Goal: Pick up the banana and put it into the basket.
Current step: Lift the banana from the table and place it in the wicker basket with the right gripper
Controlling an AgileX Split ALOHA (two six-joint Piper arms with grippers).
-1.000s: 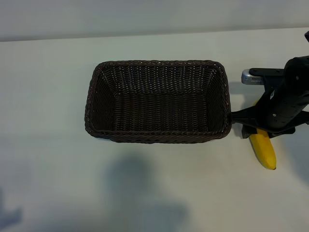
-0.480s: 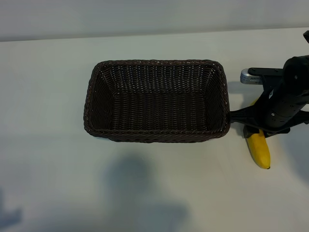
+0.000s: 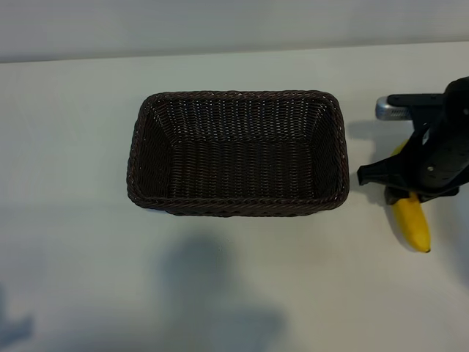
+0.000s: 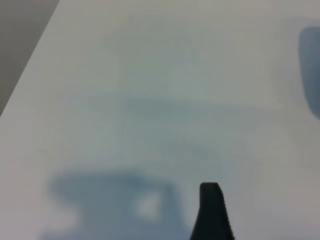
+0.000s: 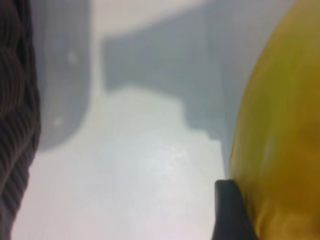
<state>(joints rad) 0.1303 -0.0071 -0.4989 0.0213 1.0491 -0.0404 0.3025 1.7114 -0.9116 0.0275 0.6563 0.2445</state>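
The yellow banana (image 3: pixel 412 221) sticks out toward the table's front from under my right gripper (image 3: pixel 404 194), just right of the basket. That gripper is shut on the banana's middle. In the right wrist view one dark finger (image 5: pixel 231 212) presses against the banana (image 5: pixel 280 150), and the other finger is out of frame. The dark brown wicker basket (image 3: pixel 238 206) lies empty at the table's middle, and its rim (image 5: pixel 15 100) shows at the edge of the right wrist view. My left gripper is outside the exterior view. One of its fingers (image 4: pixel 212 212) hangs over bare table with nothing against it.
The white table (image 3: pixel 80 147) spreads wide to the left of and in front of the basket. A soft shadow (image 3: pixel 212 286) lies on it in front of the basket. Only a narrow gap separates the basket's right wall from the right arm.
The right gripper has shut on the banana and shifted right, away from the basket, carrying the banana along. The basket stays put. The left arm has not moved.
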